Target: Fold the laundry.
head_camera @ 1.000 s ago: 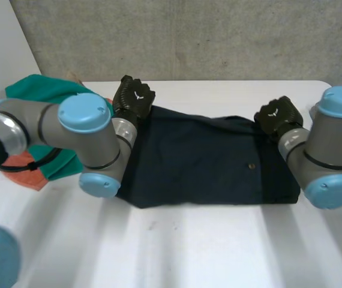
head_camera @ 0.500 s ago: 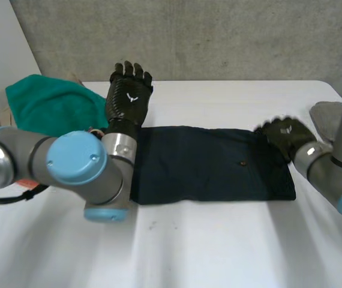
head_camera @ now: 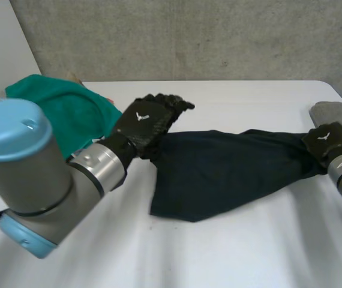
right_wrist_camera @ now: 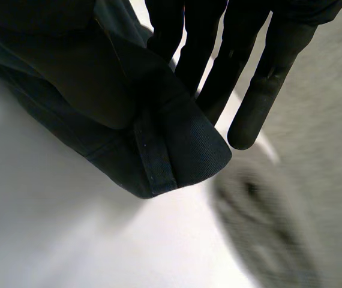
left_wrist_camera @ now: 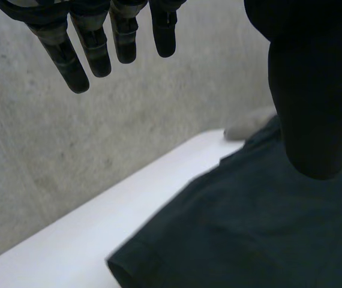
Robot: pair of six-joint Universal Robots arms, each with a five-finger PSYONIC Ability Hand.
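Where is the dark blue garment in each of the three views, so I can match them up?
Head view: the dark blue garment stretches across the white table from the left hand to the right hand.
Left wrist view: it lies under the left hand's straight fingers.
Right wrist view: its end is pinched in the right hand.
Shared landmark: the white table.

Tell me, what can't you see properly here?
Green cloth: head view, the left arm covers its near side.
Grey thing: head view, cut off by the edge; unclear what it is.
Dark cloth: left wrist view, the thumb of the left hand hides part.
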